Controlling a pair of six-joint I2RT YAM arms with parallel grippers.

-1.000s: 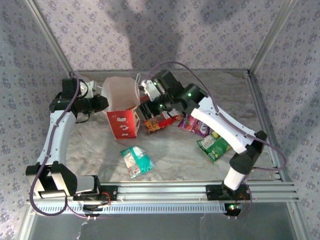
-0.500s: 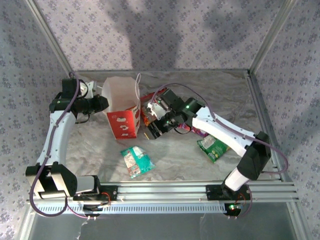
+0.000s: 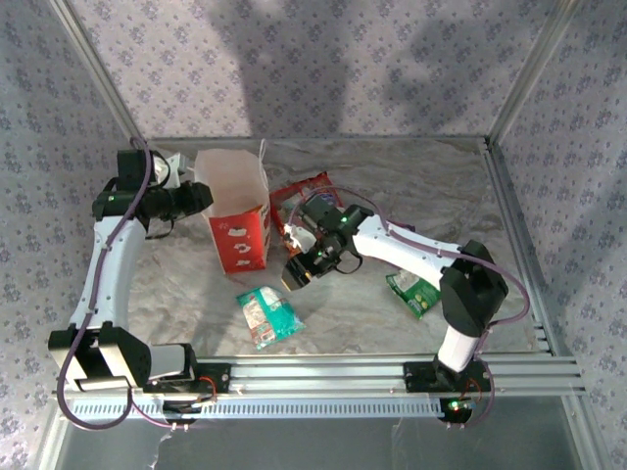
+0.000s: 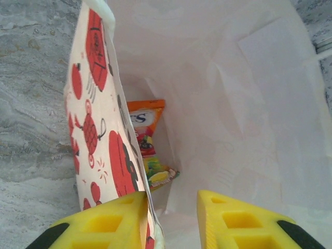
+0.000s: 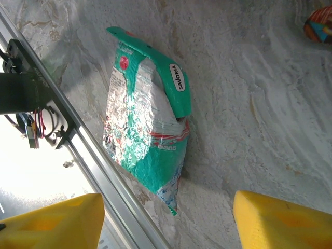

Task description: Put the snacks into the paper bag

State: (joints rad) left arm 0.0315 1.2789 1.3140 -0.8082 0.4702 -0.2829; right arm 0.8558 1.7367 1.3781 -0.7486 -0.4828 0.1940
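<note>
Shift: right gripper [image 3: 299,272], wide and empty, has swung from paper bag [image 3: 240,211] to teal packet [image 5: 148,129], likely next; orange-yellow packet [image 4: 145,124] bagged; left gripper [image 4: 171,207], narrow, straddles bag wall.

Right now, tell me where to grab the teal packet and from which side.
Grip the teal packet across its narrow width at the puffed middle, coming straight down from above. It lies flat on the table, so no edge is raised for a side approach. The open right gripper looks roughly lined up across that width.
</note>
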